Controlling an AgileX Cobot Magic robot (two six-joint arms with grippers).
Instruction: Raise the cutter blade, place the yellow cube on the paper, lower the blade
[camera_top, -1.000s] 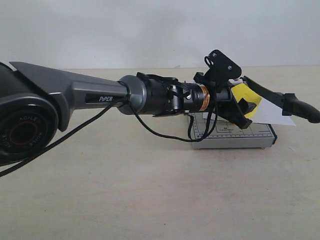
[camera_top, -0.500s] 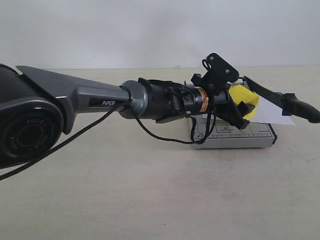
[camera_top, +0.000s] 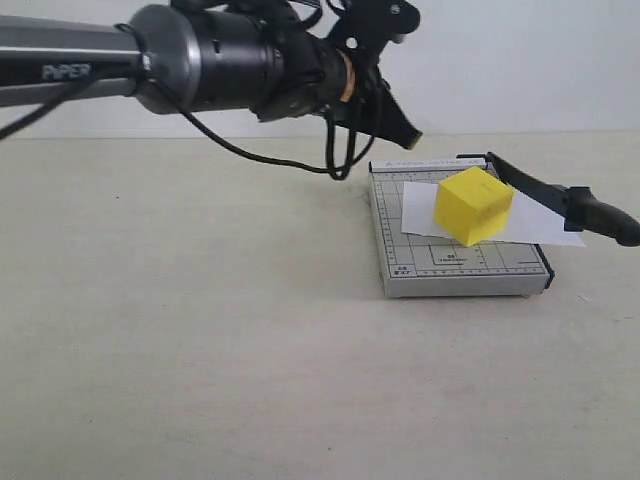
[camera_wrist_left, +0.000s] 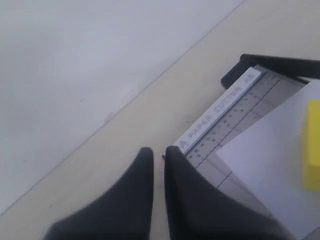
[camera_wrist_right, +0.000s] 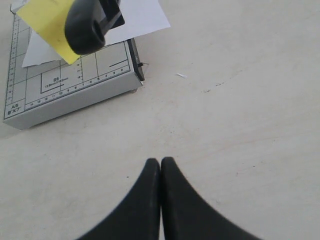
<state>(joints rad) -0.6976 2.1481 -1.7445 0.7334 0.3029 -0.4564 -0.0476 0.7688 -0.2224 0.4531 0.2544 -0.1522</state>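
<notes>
The yellow cube (camera_top: 473, 205) rests on the white paper (camera_top: 545, 228), which lies on the grey gridded cutter base (camera_top: 460, 268). The black cutter blade (camera_top: 535, 185) stands raised at an angle, its thick handle (camera_top: 608, 220) hanging past the base's right side. My left gripper (camera_top: 408, 134) hovers above and left of the cutter, apart from the cube; in the left wrist view its fingers (camera_wrist_left: 159, 151) are nearly together with nothing between them. My right gripper (camera_wrist_right: 160, 161) is shut and empty above the bare table, near the cutter's corner (camera_wrist_right: 135, 80); the exterior view does not show it.
The cutter sits on a beige table (camera_top: 200, 330) with a white wall (camera_top: 520, 60) behind it. The left arm (camera_top: 180, 55) stretches across the upper left of the exterior view, a black cable (camera_top: 270, 155) dangling below it.
My left gripper has let go of the yellow cube and risen up and to the left, away from the cutter. The cube now sits alone on the paper. The blade has not moved.
</notes>
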